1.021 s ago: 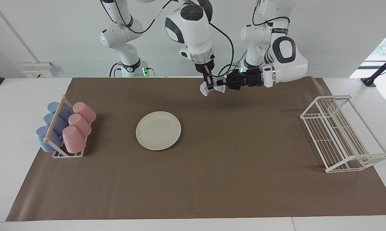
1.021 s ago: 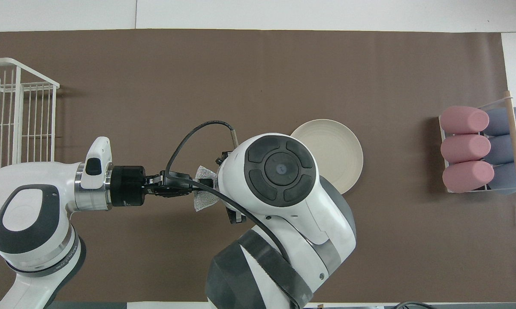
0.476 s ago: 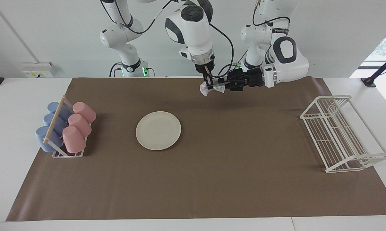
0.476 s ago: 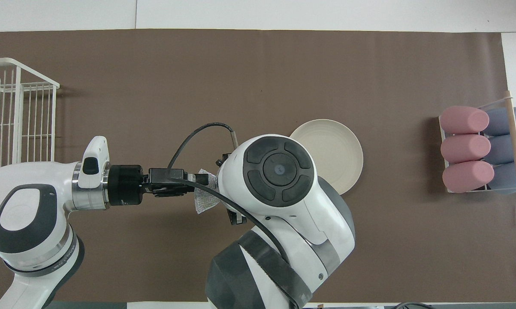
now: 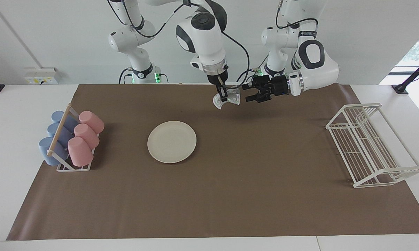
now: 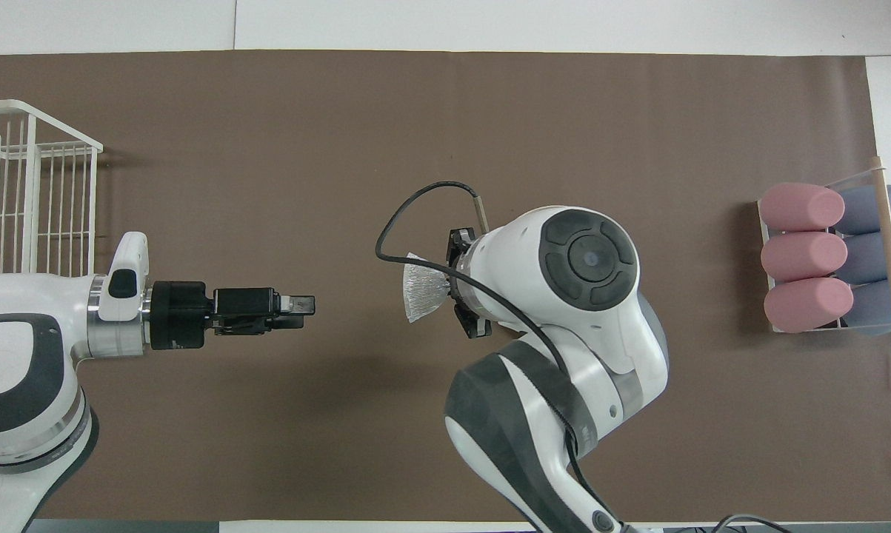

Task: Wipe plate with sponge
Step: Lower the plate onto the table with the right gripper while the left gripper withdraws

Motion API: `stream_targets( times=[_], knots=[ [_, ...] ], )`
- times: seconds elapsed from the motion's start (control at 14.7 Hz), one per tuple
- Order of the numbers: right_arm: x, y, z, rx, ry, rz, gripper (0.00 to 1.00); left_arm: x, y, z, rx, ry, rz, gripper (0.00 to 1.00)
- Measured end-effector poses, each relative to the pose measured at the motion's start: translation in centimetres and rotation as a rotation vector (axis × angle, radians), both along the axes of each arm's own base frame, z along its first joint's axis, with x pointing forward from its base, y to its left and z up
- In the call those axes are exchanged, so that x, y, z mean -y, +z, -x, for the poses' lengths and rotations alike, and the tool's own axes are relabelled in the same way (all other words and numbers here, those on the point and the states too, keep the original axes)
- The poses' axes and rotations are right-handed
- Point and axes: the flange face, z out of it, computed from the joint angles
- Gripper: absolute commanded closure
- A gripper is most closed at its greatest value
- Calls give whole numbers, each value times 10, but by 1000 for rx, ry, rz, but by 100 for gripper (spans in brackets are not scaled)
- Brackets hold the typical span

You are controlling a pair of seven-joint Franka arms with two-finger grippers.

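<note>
Facing view: right gripper [image 5: 223,98] hangs in the air over the mat [image 5: 230,195] near the robots' edge, fingers pointing down, clenched on the sponge [image 5: 228,98]. Sponge is a silvery crumpled wad dangling from the fingertips, off the table. Left gripper [image 5: 247,93] is level, pointing toward the sponge from the left arm's side, jaws spread, nothing in them; a small gap shows between its tips and the sponge. Plate [image 5: 172,141] lies flat on the mat, bare, farther from the robots than the sponge and toward the right arm's end. Cup rack [image 5: 73,166] at the right arm's end holds pink cups [image 5: 85,136] and blue cups [image 5: 57,136] lying on their sides. Wire rack [image 5: 369,146] sits at the left arm's end.

Overhead view: left gripper [image 6: 306,303] comes in horizontally from the left arm's side, released and holding nothing, well apart from the sponge [image 6: 423,290]. Sponge sticks out from under the right arm's wrist; the right gripper's fingers are hidden by the arm body, only the wrist mount shows. Plate is fully covered by the right arm here. Pink cups [image 6: 804,255] and blue cups [image 6: 871,255] are in their rack at the right arm's end, wire rack [image 6: 23,200] is at the left arm's end, partly cut off by the picture edge.
</note>
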Motion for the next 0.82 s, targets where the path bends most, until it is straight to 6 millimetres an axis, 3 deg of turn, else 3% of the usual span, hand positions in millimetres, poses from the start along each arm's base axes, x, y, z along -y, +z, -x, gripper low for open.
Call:
stream_targets(
  times=[0.14, 0.41, 0.68, 0.82],
  knots=[
    [23, -31, 1, -3, 42, 22, 100, -18, 2, -4, 15, -5, -62, 0],
    [50, -92, 23, 38, 116, 47, 100, -50, 17, -17, 46, -7, -210, 0],
    [92, -103, 16, 59, 197, 64, 100, -63, 23, -21, 56, -21, -296, 0],
    [99, -106, 16, 57, 207, 68, 100, -64, 23, -22, 57, -21, -308, 0]
  ],
)
